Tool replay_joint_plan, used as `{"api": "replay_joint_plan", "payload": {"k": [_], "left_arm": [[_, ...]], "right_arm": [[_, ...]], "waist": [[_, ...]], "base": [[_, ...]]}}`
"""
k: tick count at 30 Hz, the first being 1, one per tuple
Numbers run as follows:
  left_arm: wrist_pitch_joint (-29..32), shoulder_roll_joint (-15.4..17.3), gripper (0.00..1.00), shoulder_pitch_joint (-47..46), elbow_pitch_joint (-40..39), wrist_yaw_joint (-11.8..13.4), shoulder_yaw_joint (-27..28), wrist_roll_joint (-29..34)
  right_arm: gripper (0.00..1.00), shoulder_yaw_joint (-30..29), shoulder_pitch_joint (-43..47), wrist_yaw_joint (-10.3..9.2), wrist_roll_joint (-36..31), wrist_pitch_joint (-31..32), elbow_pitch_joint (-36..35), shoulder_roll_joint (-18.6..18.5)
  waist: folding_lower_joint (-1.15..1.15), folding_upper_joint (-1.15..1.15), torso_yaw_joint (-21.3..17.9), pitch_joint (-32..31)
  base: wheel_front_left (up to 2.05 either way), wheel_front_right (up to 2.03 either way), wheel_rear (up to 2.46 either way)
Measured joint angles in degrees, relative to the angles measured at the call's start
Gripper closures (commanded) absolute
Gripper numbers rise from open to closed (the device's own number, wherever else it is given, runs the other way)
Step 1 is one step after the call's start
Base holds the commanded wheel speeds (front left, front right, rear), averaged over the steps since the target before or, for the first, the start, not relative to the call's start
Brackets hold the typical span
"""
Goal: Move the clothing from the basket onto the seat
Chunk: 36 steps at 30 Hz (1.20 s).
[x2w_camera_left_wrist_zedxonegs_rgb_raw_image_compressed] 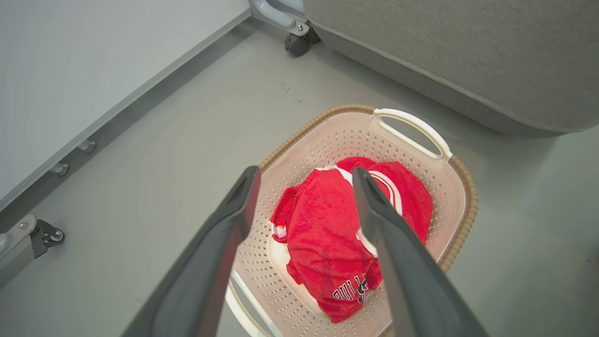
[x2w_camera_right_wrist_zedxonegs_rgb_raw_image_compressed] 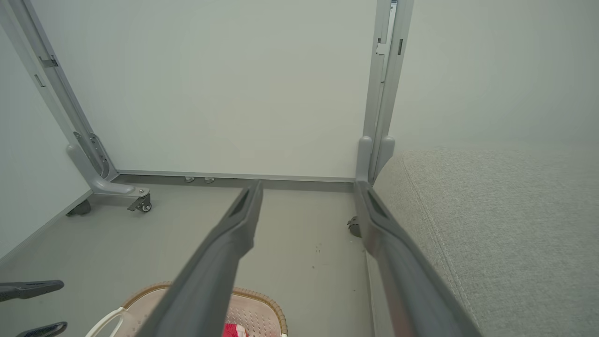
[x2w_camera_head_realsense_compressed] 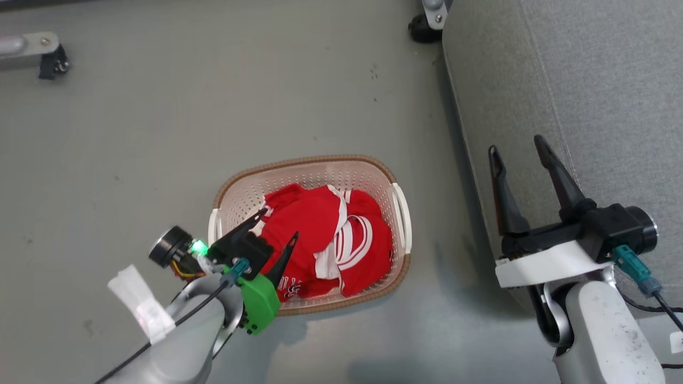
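Red clothing (x2w_camera_head_realsense_compressed: 325,240) with white stripes lies bunched in the cream basket (x2w_camera_head_realsense_compressed: 397,186) on the floor; the left wrist view shows the clothing (x2w_camera_left_wrist_zedxonegs_rgb_raw_image_compressed: 327,229) and the basket's (x2w_camera_left_wrist_zedxonegs_rgb_raw_image_compressed: 449,187) white handle. My left gripper (x2w_camera_head_realsense_compressed: 277,224) hangs open over the basket's left half, above the red cloth, its fingers (x2w_camera_left_wrist_zedxonegs_rgb_raw_image_compressed: 234,220) apart with nothing between them. The grey seat (x2w_camera_head_realsense_compressed: 587,80) fills the right side. My right gripper (x2w_camera_head_realsense_compressed: 515,146) is open over the seat's left edge, empty. In the right wrist view the seat (x2w_camera_right_wrist_zedxonegs_rgb_raw_image_compressed: 505,224) lies right and the basket (x2w_camera_right_wrist_zedxonegs_rgb_raw_image_compressed: 262,304) low.
Grey floor surrounds the basket. A caster (x2w_camera_head_realsense_compressed: 424,29) stands by the seat's far corner and a metal frame foot (x2w_camera_head_realsense_compressed: 37,50) at the far left. White partition panels on wheeled frames (x2w_camera_right_wrist_zedxonegs_rgb_raw_image_compressed: 112,187) close off the back.
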Motion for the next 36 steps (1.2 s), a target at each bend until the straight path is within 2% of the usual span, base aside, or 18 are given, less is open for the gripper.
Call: {"api": "replay_joint_plan", "payload": {"k": [7,14,16,23,31,36], "left_arm": [[2.48,1.14,0.00,-17.38,9.76,-0.01,-16.82,-3.88],[8.31,3.03,0.00,-29.01,16.42,-0.02,-31.08,-11.28],[10.25,3.88,0.00,-31.28,17.41,-0.02,-33.39,-13.56],[13.41,6.17,0.00,-36.71,15.91,-0.02,-35.95,-16.59],[18.03,8.72,0.00,-38.00,12.83,-0.02,-36.11,-12.78],[19.65,8.83,0.00,-40.02,13.34,-0.02,-36.11,-10.78]], "right_arm": [[0.00,-3.26,-2.66,0.00,-0.97,0.00,-3.50,0.09],[0.00,-3.56,-6.36,0.00,-1.03,0.00,-6.02,0.49],[0.00,-3.33,-6.55,0.00,-1.02,0.00,-6.17,0.63],[0.00,-2.81,-7.48,0.00,-0.91,0.00,-6.30,1.07],[0.00,-1.13,-8.74,0.00,-0.02,0.00,-6.15,1.30],[0.00,-0.65,-9.09,0.00,0.85,0.00,-6.00,1.32]], "waist": [[0.00,0.00,-1.85,9.32],[0.01,0.00,-3.40,18.72],[0.01,0.00,-3.87,20.94],[0.01,0.00,-5.59,28.13],[0.00,0.00,-7.61,33.30],[0.00,0.00,-8.44,35.16]], "base": [[0.00,0.00,0.00],[0.00,0.00,0.00],[0.00,0.00,0.00],[0.00,0.00,0.00],[0.00,0.00,0.00],[0.00,0.00,0.00]]}}
